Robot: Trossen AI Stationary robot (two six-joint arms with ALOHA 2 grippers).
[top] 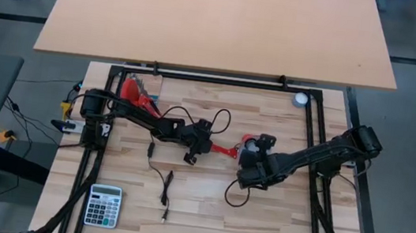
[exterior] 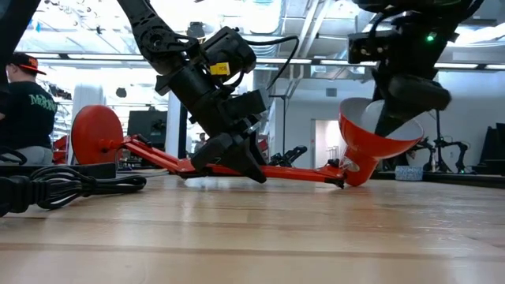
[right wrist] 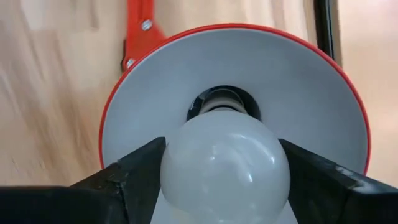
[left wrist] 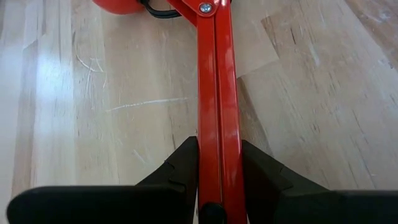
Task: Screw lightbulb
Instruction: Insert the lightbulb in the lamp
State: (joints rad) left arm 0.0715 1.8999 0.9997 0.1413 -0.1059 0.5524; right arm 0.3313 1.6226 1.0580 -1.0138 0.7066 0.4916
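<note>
Both grippers are engaged: the lamp's red arm (left wrist: 214, 106) is clamped by the left gripper (left wrist: 219, 171) for steadiness near the table's (top: 275, 220) centre, while the lightbulb (right wrist: 225, 165) is gripped by the right gripper (right wrist: 221, 177) at the shade's (right wrist: 311, 93) socket for screwing.

Pale wood-plank table (top: 204, 211) – what lies on it

A red lamp (top: 140, 97) stretches across the middle, black cable (top: 165, 184) trails in front, a calculator (top: 103, 204) sits at the near-left corner – a small grey disc (top: 300, 99) far right

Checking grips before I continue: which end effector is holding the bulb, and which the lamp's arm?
The right end effector grips the white pear-shaped lightbulb at the red shade's socket; the left end effector clamps the red metal lamp arm.
</note>
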